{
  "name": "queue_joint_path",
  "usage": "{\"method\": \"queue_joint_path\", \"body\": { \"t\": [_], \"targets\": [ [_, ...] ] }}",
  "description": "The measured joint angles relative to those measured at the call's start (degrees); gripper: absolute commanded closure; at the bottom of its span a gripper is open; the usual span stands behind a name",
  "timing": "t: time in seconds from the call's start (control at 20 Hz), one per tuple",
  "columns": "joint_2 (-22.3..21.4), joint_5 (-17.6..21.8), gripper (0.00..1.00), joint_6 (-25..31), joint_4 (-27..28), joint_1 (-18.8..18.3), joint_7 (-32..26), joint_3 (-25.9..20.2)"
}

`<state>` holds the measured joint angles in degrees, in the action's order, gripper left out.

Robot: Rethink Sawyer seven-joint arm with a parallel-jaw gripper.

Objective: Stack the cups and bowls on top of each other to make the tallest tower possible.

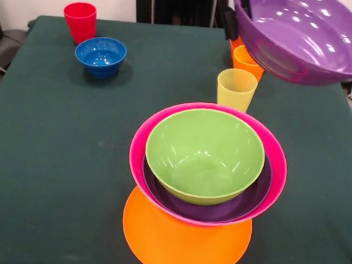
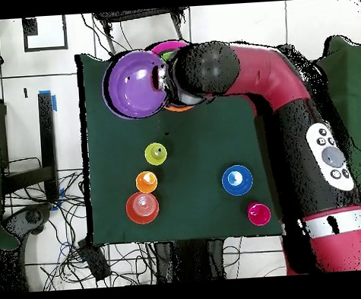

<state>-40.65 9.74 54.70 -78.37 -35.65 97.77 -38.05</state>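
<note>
Near the front of the green surface (image 1: pixel 53 178), we saw the tower (image 1: pixel 206 170) partly built.

An orange bowl (image 1: pixel 181 246) lay at the base, then a pink bowl (image 1: pixel 140 148), a purple bowl (image 1: pixel 219 211) and a lime green bowl (image 1: pixel 204 155) nested on top. A second purple bowl (image 1: pixel 304 38) hung tilted in the air on the arm (image 2: pixel 286 80); the jaws were closed on its rim. Yellow cup (image 1: pixel 236 88), orange cup (image 1: pixel 247 61), blue bowl (image 1: pixel 100 55) and red cup (image 1: pixel 80 20) stood apart.

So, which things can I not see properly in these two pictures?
- Tower: overhead view, arm and held purple bowl cover nearly all of it.
- Small red-orange bowl: front view, mostly behind the held purple bowl.
- Orange-yellow cup: front view, partly behind it too.
</note>
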Motion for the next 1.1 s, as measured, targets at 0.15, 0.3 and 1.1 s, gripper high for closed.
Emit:
{"method": "queue_joint_path", "body": {
  "t": [0.15, 0.3, 1.1],
  "targets": [
    [1.53, -0.78, 1.00, 0.29, 3.55, 1.08, 0.61, 0.45],
    [3.16, -1.08, 1.00, 0.74, 6.79, 1.91, 0.97, 0.97],
    [13.79, -1.10, 1.00, 2.56, 18.54, 2.77, 0.99, 4.36]
  ]
}}
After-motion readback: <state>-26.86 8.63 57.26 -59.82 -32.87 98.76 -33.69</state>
